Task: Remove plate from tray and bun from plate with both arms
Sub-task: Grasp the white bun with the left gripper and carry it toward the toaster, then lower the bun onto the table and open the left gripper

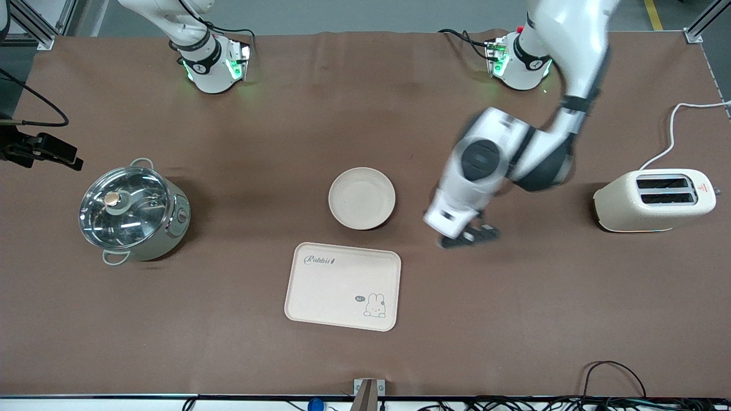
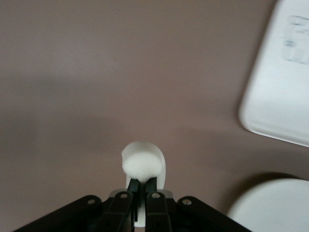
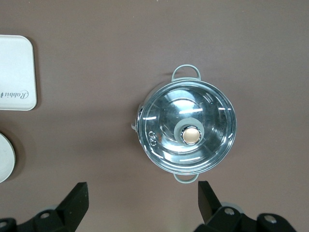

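The round cream plate (image 1: 361, 198) lies on the brown table, just farther from the front camera than the rabbit tray (image 1: 342, 286). My left gripper (image 1: 469, 236) hangs low over the bare table between the plate and the toaster. In the left wrist view it (image 2: 142, 186) is shut on the small white bun (image 2: 142, 162), with the plate's edge (image 2: 275, 205) and the tray (image 2: 280, 87) beside it. My right gripper (image 3: 142, 203) is open and empty, high over the pot (image 3: 187, 133). It is at the left edge of the front view.
A steel pot with a glass lid (image 1: 131, 212) stands toward the right arm's end. A cream toaster (image 1: 654, 200) with its white cord stands toward the left arm's end. My black right gripper juts in at the table edge by the pot.
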`<state>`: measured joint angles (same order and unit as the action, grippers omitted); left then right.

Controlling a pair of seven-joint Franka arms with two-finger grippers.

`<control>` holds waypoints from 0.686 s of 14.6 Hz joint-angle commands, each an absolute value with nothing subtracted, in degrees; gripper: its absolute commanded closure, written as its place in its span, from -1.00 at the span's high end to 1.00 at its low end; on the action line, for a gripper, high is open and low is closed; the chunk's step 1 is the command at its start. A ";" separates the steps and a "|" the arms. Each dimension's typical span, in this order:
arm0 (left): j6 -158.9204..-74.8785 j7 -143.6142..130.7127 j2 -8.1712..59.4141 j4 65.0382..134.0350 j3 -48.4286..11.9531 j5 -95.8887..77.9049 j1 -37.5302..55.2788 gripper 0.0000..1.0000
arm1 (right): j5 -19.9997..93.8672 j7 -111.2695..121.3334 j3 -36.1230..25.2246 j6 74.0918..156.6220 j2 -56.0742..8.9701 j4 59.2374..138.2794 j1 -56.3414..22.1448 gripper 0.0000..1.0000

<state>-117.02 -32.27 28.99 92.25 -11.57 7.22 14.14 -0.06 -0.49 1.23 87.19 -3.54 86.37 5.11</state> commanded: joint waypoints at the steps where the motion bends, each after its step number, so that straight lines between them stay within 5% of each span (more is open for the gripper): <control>1: -118.73 -20.51 31.28 94.65 -13.09 5.19 7.84 -0.97 | -0.97 -0.70 2.20 86.66 -3.52 85.96 5.80 1.00; 4: -126.96 -15.84 34.01 99.38 -13.36 5.10 3.26 -0.83 | -0.97 -0.62 2.20 86.75 -3.52 85.96 5.80 1.00; 7: -131.92 -14.95 35.33 102.65 -13.36 5.18 0.54 0.13 | -0.97 -0.53 2.20 86.84 -3.52 85.96 5.80 1.00; 8: -132.01 -13.81 35.33 102.66 -13.36 5.10 0.53 0.81 | -0.97 -0.61 2.28 86.84 -3.52 85.96 5.71 1.00; 10: -131.84 -11.61 34.72 102.13 -13.27 5.10 0.44 1.00 | -0.97 -0.62 2.29 86.84 -3.52 85.96 5.71 1.00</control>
